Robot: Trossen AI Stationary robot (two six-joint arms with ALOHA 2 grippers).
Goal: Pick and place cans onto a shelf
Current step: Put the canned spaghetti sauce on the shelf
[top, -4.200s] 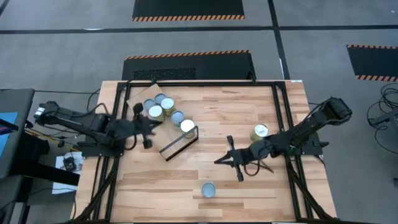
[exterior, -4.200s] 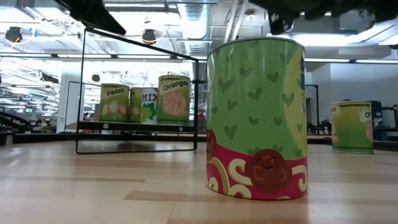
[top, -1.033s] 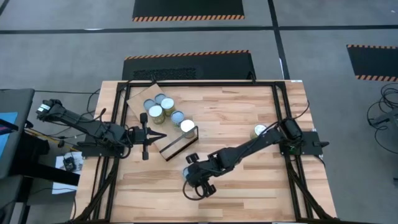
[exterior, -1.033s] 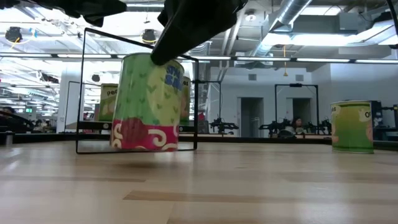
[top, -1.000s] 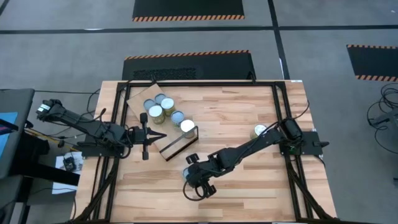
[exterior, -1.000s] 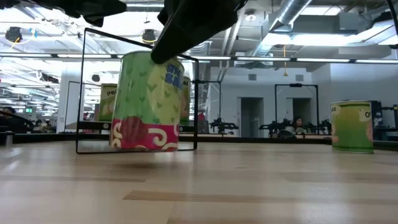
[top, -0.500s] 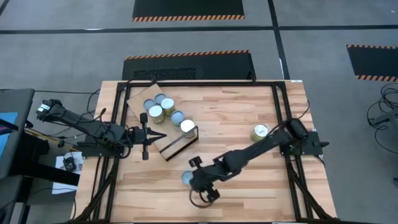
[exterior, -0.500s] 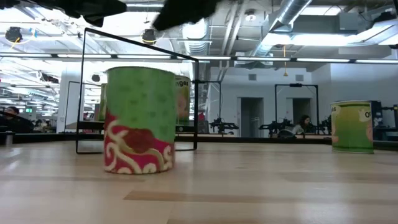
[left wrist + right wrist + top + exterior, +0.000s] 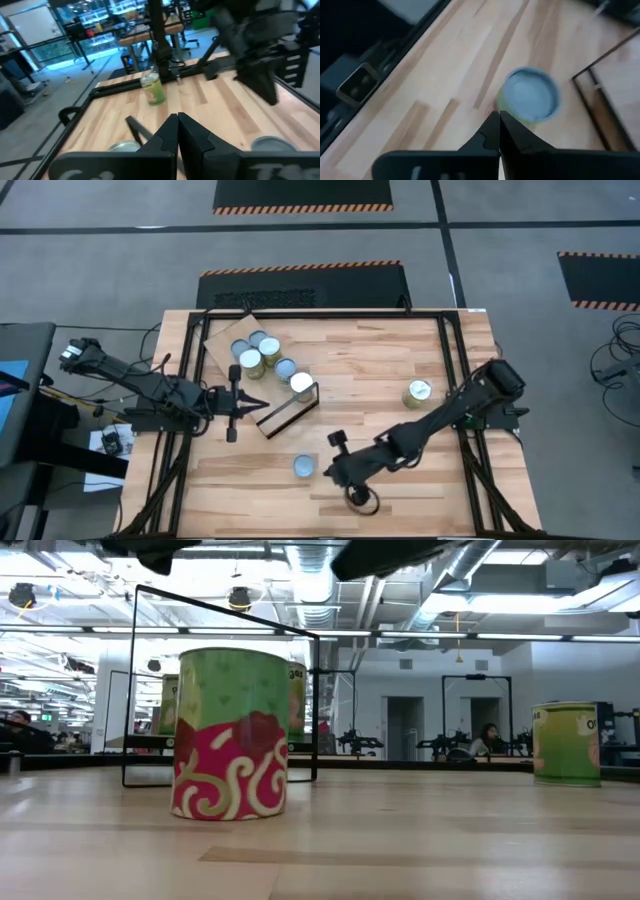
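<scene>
Left end effector (image 9: 262,401): fingers pressed together, holding nothing, waiting at the surface's 9 o'clock side, its tip just beside the shelf's framed end.
Shelf: pale rectangular plywood panel (image 9: 222,337) lying aslant at about 11 o'clock on the slatted wooden surface (image 9: 400,360), with a dark open frame (image 9: 288,412) at its near short end.
Cans on shelf: six small silver-topped tins (image 9: 262,356) clustered on the panel.
Loose can: small upright tin with a bluish-silver round top (image 9: 304,467), green and red on its side in the low view (image 9: 230,735); it stands free on the surface at roughly 6 o'clock from the frame, long axis vertical.
Right end effector (image 9: 328,470): fingers together, clamped on nothing, hovering close beside the loose can.
Key relation: the can lies at 9 o'clock from the right end effector, just apart from it; the right arm is plainly the nearer one.
Far can: greenish-yellow tin (image 9: 418,392) standing alone at 3 o'clock, well apart from both end effectors.
Judgement: any regrasp needs the fingers spread first.
</scene>
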